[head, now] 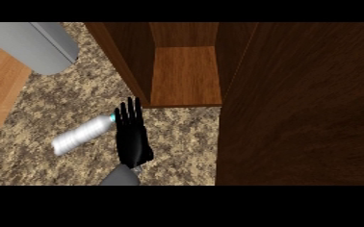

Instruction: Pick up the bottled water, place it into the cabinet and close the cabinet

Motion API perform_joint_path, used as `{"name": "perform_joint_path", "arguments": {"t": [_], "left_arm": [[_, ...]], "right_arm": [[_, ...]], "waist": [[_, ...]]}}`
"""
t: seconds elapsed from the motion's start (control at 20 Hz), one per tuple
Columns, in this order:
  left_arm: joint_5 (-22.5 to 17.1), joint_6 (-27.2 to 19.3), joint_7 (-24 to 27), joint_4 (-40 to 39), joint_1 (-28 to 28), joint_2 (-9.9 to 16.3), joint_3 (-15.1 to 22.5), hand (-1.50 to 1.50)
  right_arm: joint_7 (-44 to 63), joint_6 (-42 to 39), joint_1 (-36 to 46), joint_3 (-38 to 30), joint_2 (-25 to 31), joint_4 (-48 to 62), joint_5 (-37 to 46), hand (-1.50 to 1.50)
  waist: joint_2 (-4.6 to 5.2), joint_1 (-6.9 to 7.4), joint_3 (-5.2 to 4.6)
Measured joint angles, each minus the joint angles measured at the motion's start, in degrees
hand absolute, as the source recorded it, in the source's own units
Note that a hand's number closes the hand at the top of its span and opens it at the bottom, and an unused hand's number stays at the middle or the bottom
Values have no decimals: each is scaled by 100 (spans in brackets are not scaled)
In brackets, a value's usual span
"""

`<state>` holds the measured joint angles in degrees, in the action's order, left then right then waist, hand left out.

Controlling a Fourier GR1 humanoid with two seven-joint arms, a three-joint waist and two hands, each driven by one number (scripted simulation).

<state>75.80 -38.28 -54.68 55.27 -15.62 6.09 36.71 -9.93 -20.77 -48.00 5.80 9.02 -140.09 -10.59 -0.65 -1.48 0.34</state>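
Beside lying bottled water (84,134), left hand (132,137) flat, fingers straight, together; cabinet (186,74) open.

speckled granite tabletop (50,115) fills lower left. grey cylindrical object (46,45) at top left corner, light wood surface (10,84) along the left edge beside it.

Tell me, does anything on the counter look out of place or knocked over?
Yes: the bottled water lies on its side on the counter, not upright, its cap pointing toward the hand beside it. The hand's fingers are straight, not curled round it. The cabinet stands open with its shelf bare. No spill shows.
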Motion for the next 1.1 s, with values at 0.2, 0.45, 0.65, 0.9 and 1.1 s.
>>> {"name": "perform_joint_path", "arguments": {"t": [0.2, 0.45, 0.65, 0.9, 1.1], "left_arm": [[-330, -70, 219, 184, 171, 245, -240, -150], [-660, -207, 553, 332, 491, 557, -417, -150], [-901, -403, 904, 302, 671, 732, -516, -150], [-1301, -521, 1351, 198, 729, 894, -639, -150], [-1525, -670, 1700, 28, 720, 971, -734, -150]], "right_arm": [[-293, -141, -310, -146, 25, -4, 0, -150], [-642, -324, -759, -147, 6, -13, 19, -150], [-895, -418, -1017, -209, 1, -24, 36, -150], [-1092, -526, -1196, -357, 59, -3, 46, -150], [-1310, -619, -1279, -527, 76, 45, 44, -150]], "waist": [[20, 20, -24], [35, 23, -47], [57, 22, -69], [89, 21, -106], [97, 17, -122]]}}
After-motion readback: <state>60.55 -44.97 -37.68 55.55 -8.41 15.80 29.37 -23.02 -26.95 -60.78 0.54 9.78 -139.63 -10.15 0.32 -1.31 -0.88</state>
